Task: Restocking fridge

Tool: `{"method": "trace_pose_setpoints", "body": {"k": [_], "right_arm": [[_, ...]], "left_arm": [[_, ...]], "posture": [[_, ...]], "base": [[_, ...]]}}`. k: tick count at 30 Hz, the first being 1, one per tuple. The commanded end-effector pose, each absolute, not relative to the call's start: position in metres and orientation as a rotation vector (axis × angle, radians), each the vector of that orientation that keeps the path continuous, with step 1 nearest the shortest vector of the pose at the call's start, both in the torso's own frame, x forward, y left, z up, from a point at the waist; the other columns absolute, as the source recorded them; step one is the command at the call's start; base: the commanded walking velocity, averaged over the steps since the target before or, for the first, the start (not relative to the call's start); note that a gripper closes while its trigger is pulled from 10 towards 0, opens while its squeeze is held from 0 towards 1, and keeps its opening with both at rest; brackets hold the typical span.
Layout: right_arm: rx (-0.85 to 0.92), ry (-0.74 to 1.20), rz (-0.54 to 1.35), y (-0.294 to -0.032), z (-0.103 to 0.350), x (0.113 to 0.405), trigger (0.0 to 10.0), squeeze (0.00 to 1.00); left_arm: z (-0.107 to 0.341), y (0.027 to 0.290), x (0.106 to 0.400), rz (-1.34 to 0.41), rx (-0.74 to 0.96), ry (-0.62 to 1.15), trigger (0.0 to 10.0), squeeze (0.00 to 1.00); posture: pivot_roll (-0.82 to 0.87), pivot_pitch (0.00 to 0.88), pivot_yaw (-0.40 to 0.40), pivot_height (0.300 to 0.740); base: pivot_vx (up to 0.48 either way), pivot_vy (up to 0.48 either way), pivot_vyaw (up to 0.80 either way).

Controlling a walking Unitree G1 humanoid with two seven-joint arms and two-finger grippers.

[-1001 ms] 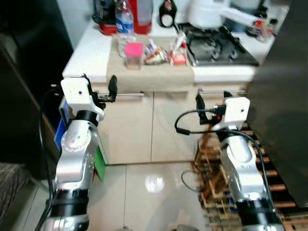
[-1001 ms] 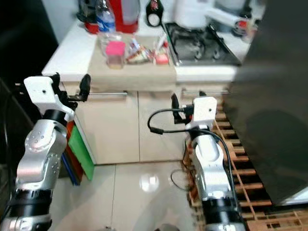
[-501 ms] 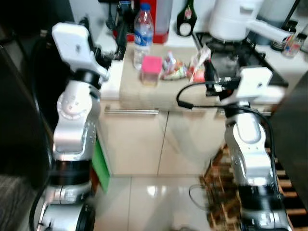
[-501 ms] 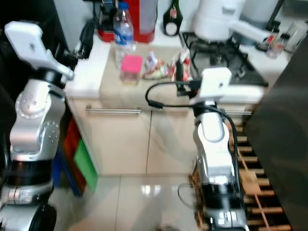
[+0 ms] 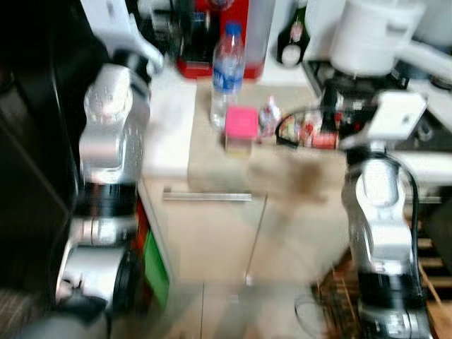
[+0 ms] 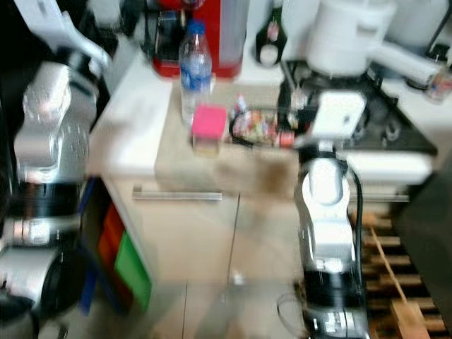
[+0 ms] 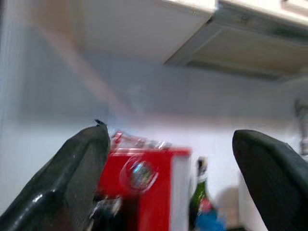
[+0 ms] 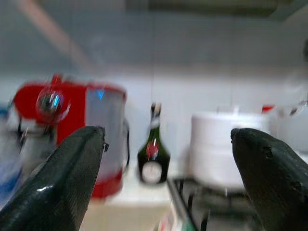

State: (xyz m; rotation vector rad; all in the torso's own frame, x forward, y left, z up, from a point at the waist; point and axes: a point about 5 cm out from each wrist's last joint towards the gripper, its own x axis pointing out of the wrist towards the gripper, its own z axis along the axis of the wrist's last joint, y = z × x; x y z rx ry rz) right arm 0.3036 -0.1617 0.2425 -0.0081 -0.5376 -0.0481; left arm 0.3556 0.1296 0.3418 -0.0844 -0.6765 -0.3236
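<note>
The head views are blurred. The left arm (image 5: 113,134) is raised at the worktop's (image 5: 169,127) left edge, and its wrist view shows the left pincer (image 7: 173,178) spread wide and empty, aimed over the worktop at the back wall. A red machine (image 6: 212,35) stands at the back edge. Just in front of it a water bottle (image 5: 226,74) stands upright, long axis vertical, blue cap up, on a beige mat (image 5: 282,169) that hangs over the front edge. A small jar with a pink lid (image 5: 241,131) stands upright just beside the bottle, on its front side. To the right of the jar, a heap of small packets (image 6: 258,126) lies on the mat. A dark green bottle (image 8: 153,156) stands upright at the back, right of the red machine, and a white pot (image 6: 346,35) sits on the hob (image 6: 395,127) further right. The right arm (image 6: 325,212) is raised in front of the worktop, and the right pincer (image 8: 166,178) is also wide open, holding nothing. Both pincers look across the worktop above the bottle and jar, apart from them.
</note>
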Motion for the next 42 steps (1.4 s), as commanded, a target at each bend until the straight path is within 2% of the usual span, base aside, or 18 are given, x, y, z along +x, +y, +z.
{"method": "trace_pose_setpoints", "body": {"k": [1,3,7,15,22,28,38,42], "right_arm": [[-0.018,-0.593,-0.05,-0.165,0.26,0.299,10.0,0.06],[-0.017,-0.594,-0.04,-0.164,0.26,0.298,10.0,0.06],[0.051,-0.47,-0.02,-0.16,0.237,0.296,10.0,0.06],[0.086,-0.48,0.08,-0.146,0.246,0.282,10.0,0.05],[0.074,-0.435,0.063,-0.15,0.238,0.275,10.0,0.05],[0.05,-0.317,0.197,-0.138,0.219,0.269,10.0,0.05],[0.047,-0.283,0.246,-0.134,0.215,0.266,10.0,0.05],[0.05,-0.27,0.259,-0.132,0.213,0.266,10.0,0.05]], "left_arm": [[0.357,0.118,0.357,-0.38,-0.036,-0.709,10.0,0.0],[0.361,0.117,0.358,-0.391,-0.025,-0.711,10.0,0.0],[0.364,0.115,0.375,-0.472,-0.034,-0.619,10.0,0.0],[0.343,0.103,0.404,-0.541,-0.04,-0.392,10.0,0.0],[0.331,0.096,0.413,-0.558,-0.07,-0.302,10.0,0.0],[0.323,0.093,0.416,-0.563,-0.072,-0.277,10.0,0.0],[0.314,0.094,0.419,-0.555,-0.084,-0.235,10.0,0.0],[0.302,0.093,0.421,-0.546,-0.084,-0.157,10.0,0.0]], "posture": [[-0.03,0.0,0.037,0.74],[-0.03,0.0,0.037,0.74],[-0.05,0.0,0.06,0.74],[-0.09,0.0,0.099,0.74],[-0.1,0.0,0.131,0.74],[-0.11,0.0,0.13,0.74],[-0.11,0.0,0.129,0.74],[-0.11,0.0,0.125,0.74]], "base": [[0.0,0.0,0.0],[0.0,0.0,0.0],[0.0,0.0,0.0],[0.0,0.0,0.0],[0.0,0.0,0.0],[0.0,0.0,0.0],[0.0,0.0,0.0],[0.0,0.0,0.0]]}}
